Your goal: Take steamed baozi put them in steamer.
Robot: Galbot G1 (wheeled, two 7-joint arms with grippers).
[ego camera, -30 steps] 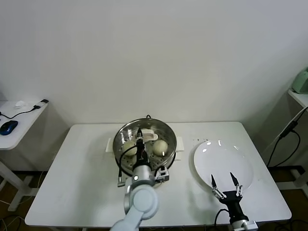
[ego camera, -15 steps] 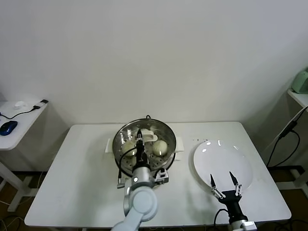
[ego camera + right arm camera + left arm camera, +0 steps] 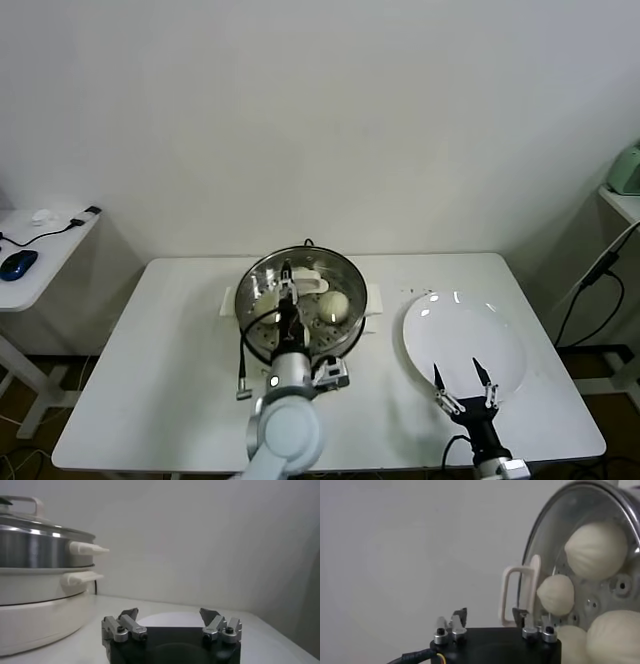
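Baozi (image 3: 596, 550) sit in steamer (image 3: 258, 280); left gripper (image 3: 490, 622) and right gripper (image 3: 461, 380) gape empty.

A shiny silver steamer (image 3: 262, 287) with a perforated bottom is seen on a white pot base (image 3: 30, 615), and cream-white steamed baozi (image 3: 596, 550) are shown inside it. A cream-white handle (image 3: 519, 596) is seen at the steamer's rim. Right of the steamer a plain white plate (image 3: 464, 343) is laid on the white table (image 3: 170, 380). The left gripper (image 3: 286, 280), over the steamer, is coloured black with silver metal fittings, on a pale grey arm. The right gripper (image 3: 463, 383), at the plate's near edge, is black with silver fittings too. Far left of the steamer, a blue mouse (image 3: 17, 263) is seen on a white side table (image 3: 45, 250).
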